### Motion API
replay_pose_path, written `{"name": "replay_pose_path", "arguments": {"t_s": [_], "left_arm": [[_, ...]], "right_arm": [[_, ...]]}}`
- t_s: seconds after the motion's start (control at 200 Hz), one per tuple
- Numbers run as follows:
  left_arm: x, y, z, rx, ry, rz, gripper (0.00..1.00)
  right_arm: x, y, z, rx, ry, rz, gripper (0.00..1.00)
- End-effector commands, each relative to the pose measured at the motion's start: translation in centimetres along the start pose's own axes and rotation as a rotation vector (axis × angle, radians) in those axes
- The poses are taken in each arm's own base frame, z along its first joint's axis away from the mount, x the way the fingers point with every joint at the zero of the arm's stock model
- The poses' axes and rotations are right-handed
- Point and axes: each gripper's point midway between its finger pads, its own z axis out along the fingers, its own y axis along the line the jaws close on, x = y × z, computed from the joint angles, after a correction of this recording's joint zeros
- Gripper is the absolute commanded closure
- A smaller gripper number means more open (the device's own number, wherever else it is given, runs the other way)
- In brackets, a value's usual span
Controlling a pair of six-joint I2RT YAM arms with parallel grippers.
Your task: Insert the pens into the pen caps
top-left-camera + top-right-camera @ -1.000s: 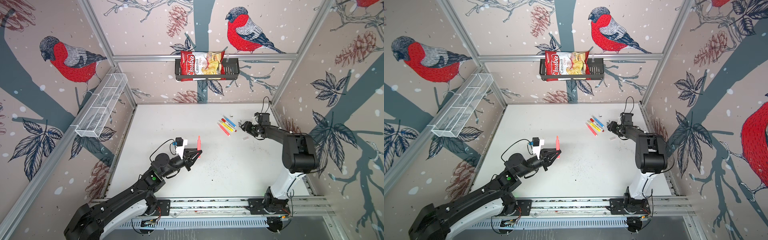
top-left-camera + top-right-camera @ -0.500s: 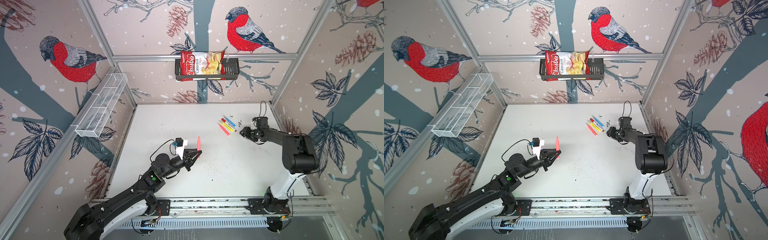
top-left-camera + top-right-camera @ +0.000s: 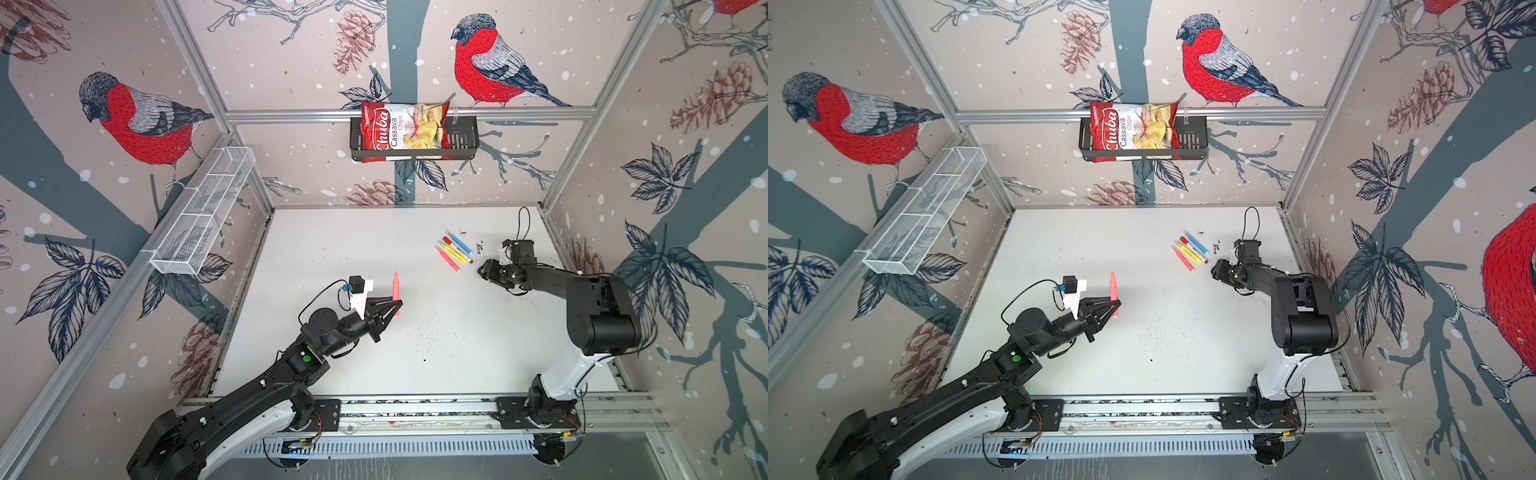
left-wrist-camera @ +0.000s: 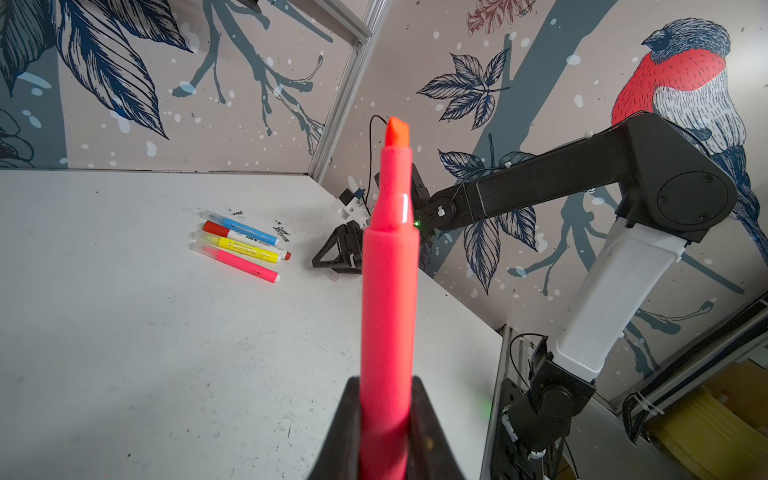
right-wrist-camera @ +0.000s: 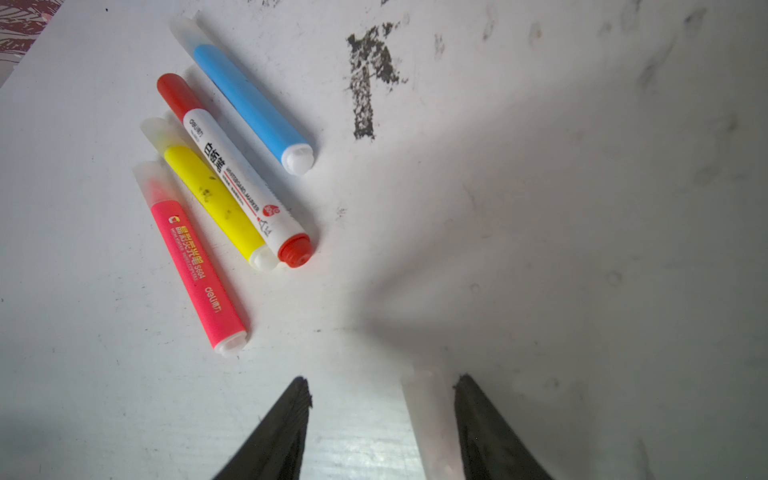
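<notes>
Neon pink pen (image 4: 388,291) stands upright, bare tip up, clamped tight in the left gripper (image 3: 397,305), with that arm lifted over the table (image 3: 415,357). Right gripper (image 5: 382,382) hangs low beside four capped pens (image 5: 237,178), arm stretched flat. Its jaws are half apart, with a clear cap (image 5: 430,415) touching one finger.

You've got five pens: one blue pen (image 5: 249,97), one white pen (image 5: 241,187), one yellow pen (image 5: 212,199), one pink pen (image 5: 195,266) and a second pink pen (image 4: 388,291). Count four fitted caps (image 5: 185,29) and one loose cap (image 5: 428,419). There's also one chip bag (image 3: 405,131), one basket (image 3: 463,137), one mesh rack (image 3: 203,212)
</notes>
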Motion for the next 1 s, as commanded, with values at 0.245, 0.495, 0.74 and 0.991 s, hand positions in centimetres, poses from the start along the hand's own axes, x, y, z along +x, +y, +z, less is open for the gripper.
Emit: {"name": "replay_pose_path", "arguments": {"t_s": [0.245,0.495,0.74,0.991], "left_arm": [[-0.6,-0.3,-0.2,0.006,-0.019,0.024,1.00],[-0.6,-0.3,-0.2,0.002,-0.016,0.027,1.00],[-0.7,-0.2,-0.2,-0.007,-0.014,0.034,1.00],[-0.9,-0.1,-0.1,-0.015,-0.013,0.042,1.00]], "right_arm": [[0.3,-0.6,-0.9,0.166,0.004,-0.057,0.44],[0.2,-1.4,-0.9,0.286,0.029,-0.126,0.46],[0.2,-2.1,-0.7,0.337,0.073,-0.166,0.49],[1.2,-1.8,0.5,0.305,0.142,-0.181,0.55]]}}
